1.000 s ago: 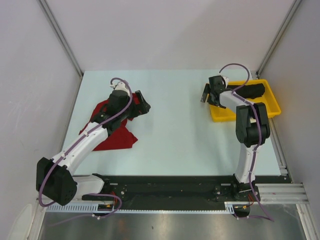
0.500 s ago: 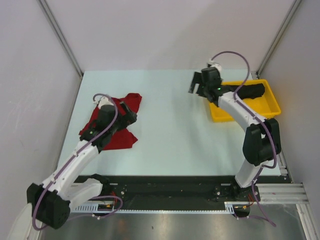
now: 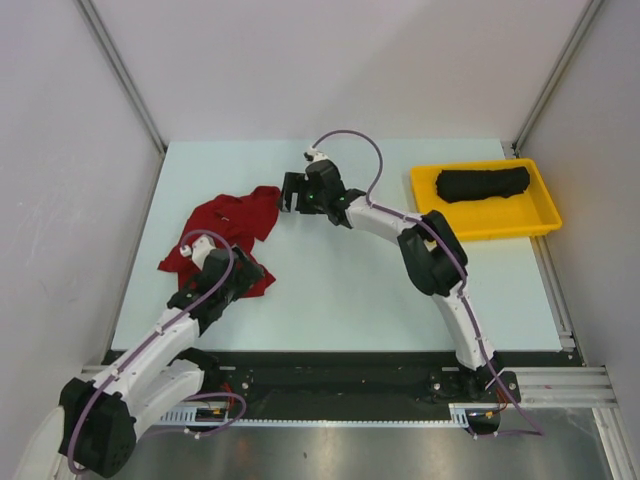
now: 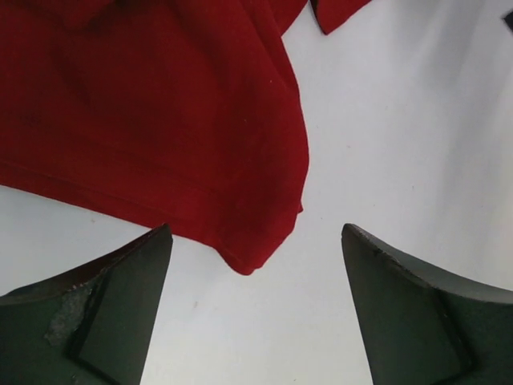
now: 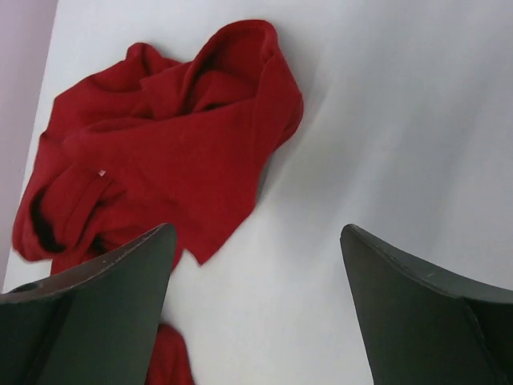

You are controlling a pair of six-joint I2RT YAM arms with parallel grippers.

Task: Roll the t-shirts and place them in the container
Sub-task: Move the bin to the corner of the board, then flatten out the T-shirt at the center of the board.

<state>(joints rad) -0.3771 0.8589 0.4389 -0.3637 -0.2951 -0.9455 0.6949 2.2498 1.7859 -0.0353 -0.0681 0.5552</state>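
Both pincers gape wide and empty: the left pincer (image 4: 256,241) over a hem corner of the red t-shirt (image 3: 225,225), the right pincer (image 5: 256,237) just off its 2 o'clock edge. The shirt lies crumpled at 9 o'clock on the worktop (image 3: 350,285); the black t-shirt (image 3: 483,183) sits in the yellow tray (image 3: 500,226) at 2 o'clock. A pinch on a bunched fold would likely drag the heap, not flatten it.

**Free tabletop beside crumpled shirt**

A corner of the red t-shirt (image 4: 144,120) lies under the gap between the wide-spread fingers of the left gripper (image 4: 256,231); bare table (image 4: 417,144) runs ahead-right. Ahead-left of the right gripper (image 5: 256,231), the bunched shirt blocks passage; ahead-right is bare table.
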